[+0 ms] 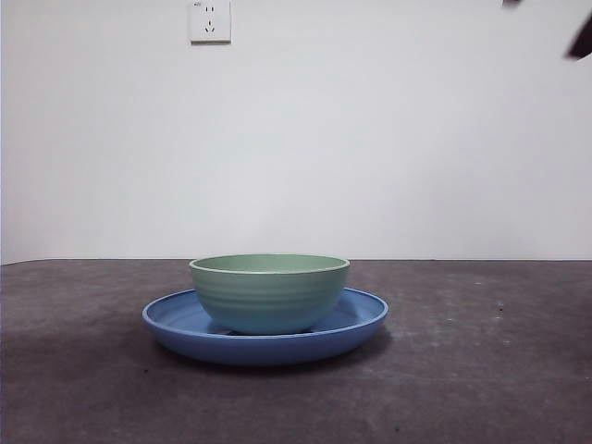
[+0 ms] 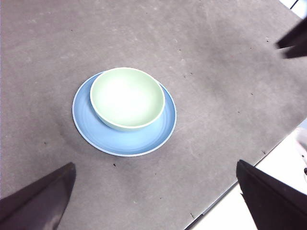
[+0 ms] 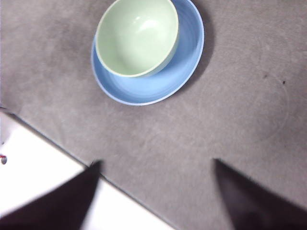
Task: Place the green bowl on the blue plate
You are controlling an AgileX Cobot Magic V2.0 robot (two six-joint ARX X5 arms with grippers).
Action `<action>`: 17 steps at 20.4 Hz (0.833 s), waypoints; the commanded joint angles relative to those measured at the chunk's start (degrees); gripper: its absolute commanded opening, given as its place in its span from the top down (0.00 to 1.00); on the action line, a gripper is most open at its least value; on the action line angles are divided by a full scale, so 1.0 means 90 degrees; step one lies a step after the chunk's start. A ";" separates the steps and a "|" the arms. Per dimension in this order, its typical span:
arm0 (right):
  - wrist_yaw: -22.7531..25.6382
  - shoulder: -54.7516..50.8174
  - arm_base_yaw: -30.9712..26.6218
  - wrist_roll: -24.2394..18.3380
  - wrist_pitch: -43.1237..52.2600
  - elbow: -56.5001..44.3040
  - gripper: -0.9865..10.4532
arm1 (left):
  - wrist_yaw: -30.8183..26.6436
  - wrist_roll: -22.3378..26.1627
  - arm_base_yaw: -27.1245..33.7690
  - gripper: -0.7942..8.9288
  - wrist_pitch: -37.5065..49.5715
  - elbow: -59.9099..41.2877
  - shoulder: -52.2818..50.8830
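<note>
Now the green bowl (image 1: pixel 269 292) sits upright on the blue plate (image 1: pixel 361 319). The bowl is empty inside. It does not sit right in the middle; from my left wrist view the green bowl (image 2: pixel 126 98) is pushed toward one side of the blue plate (image 2: pixel 144 140), so more blue shows on the other side. From my right wrist view the green bowl (image 3: pixel 137 37) also sits off to one side of the blue plate (image 3: pixel 158 86). The plate lies flat on the dark grey desk (image 1: pixel 481 370).

My left fingers (image 2: pixel 158 199) are spread wide and hold nothing. They hang high above the desk, well apart from the bowl and plate. My right fingers (image 3: pixel 158 191) are spread wide too, and they hold nothing. They are also up high, away from the bowl, over the near edge of the desk.

In the front view, only a small black tip (image 1: pixel 583 39) of an arm shows in the top corner. A white wall socket (image 1: pixel 210 20) is on the wall behind the desk.
</note>
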 commanded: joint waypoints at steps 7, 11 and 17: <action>-0.0044 -0.1127 0.0039 -0.0248 -0.0826 0.0104 0.35 | 0.0017 0.0010 -0.0029 0.31 0.0034 0.0041 0.0039; -0.0036 -0.1411 0.0036 -0.0291 -0.0750 0.0102 0.52 | 0.0017 0.0024 -0.0029 0.40 0.0029 0.0041 0.0039; -0.0049 -0.1423 0.0036 -0.0289 -0.0704 0.0100 0.90 | 0.0015 0.0102 -0.0029 0.89 -0.0017 0.0044 0.0039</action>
